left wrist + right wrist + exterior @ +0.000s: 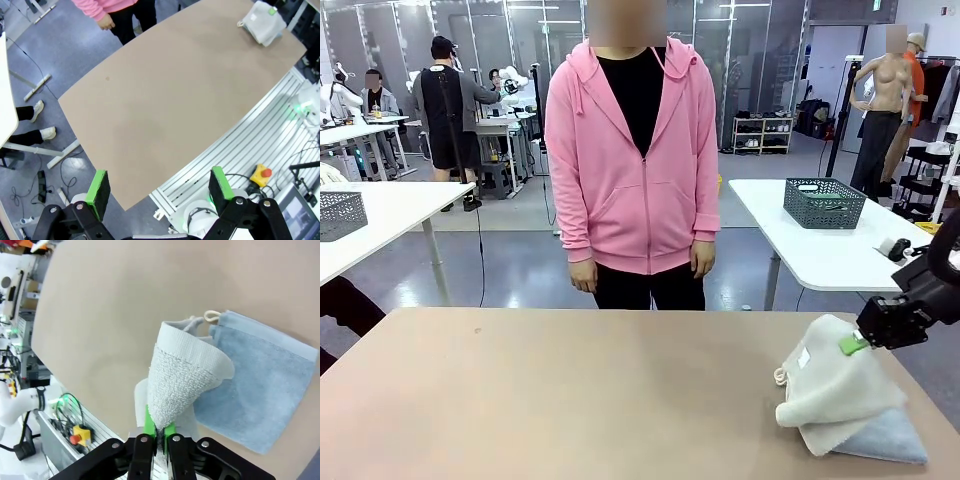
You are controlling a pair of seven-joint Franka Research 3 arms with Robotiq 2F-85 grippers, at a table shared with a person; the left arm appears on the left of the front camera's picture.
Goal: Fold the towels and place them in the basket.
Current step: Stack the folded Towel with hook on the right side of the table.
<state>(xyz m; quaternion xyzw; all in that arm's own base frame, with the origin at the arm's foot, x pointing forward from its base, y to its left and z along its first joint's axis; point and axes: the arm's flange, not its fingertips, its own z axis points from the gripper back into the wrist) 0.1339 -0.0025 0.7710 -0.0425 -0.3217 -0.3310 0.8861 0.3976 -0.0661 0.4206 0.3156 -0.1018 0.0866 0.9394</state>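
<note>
Nubby cream terry towel (182, 380) cone-pinched; flat soft pale-blue towel (260, 385) beneath.

A person in a pink zip hoodie (638, 160) stands at the far edge of a tan table (570, 400). Behind, a white table (820, 250) holds a dark mesh basket (824, 202). A red emergency button on a yellow box (262, 174) sits beside the aluminium rail frame (250, 145).

A terry towel (840, 385) lies atop another towel (885, 440) at the table's (570, 400) right end, opposite a standing person (635, 160).
</note>
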